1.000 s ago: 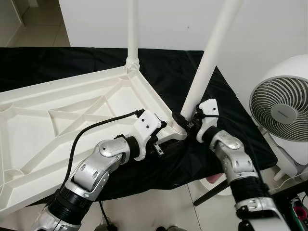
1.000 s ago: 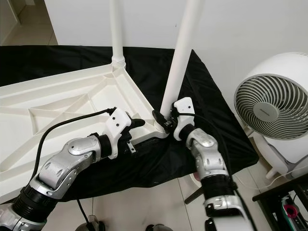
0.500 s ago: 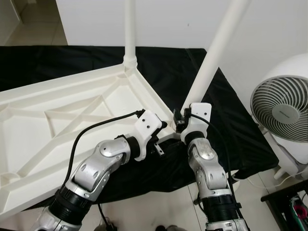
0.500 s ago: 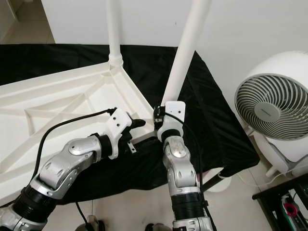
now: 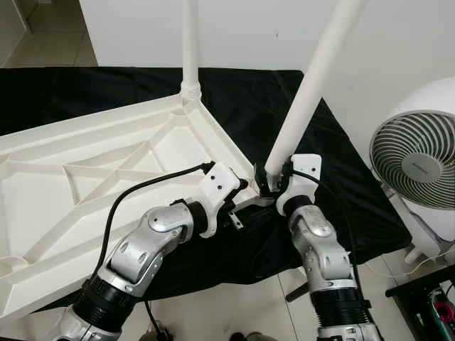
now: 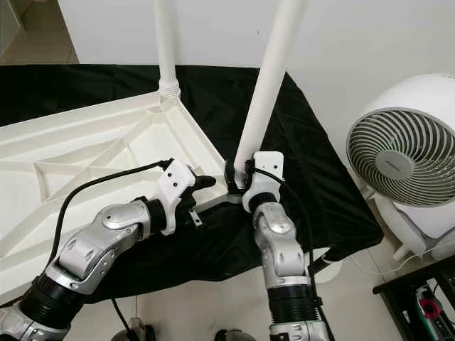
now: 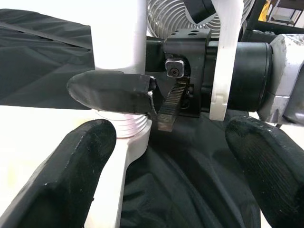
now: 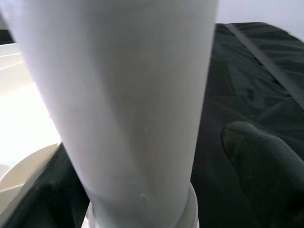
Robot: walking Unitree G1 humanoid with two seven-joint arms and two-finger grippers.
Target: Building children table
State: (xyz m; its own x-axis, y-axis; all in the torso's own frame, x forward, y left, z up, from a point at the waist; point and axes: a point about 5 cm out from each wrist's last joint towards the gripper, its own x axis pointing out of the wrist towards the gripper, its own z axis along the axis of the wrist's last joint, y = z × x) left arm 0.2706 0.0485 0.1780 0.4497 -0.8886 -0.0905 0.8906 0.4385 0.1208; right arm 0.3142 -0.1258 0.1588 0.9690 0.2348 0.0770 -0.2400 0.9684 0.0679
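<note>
The right gripper [image 5: 264, 182] stands open around the leg [image 5: 307, 92] just above its socket at the upturned tabletop's [image 5: 85, 167] near corner. The left gripper [image 7: 161, 175] stands open beside that corner, holding nothing. Keep the tilted leg square to its socket while twisting.

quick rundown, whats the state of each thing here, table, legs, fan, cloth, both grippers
tabletop: upside down, ribbed underside up, lying on the cloth
far leg: upright in its corner socket
near leg: leaning, base at the near corner socket
right gripper: fingers around the near leg's base
left gripper: open, at the tabletop's near corner
cloth: spread out, wrinkled
fan: upright; running or not, cannot tell
</note>
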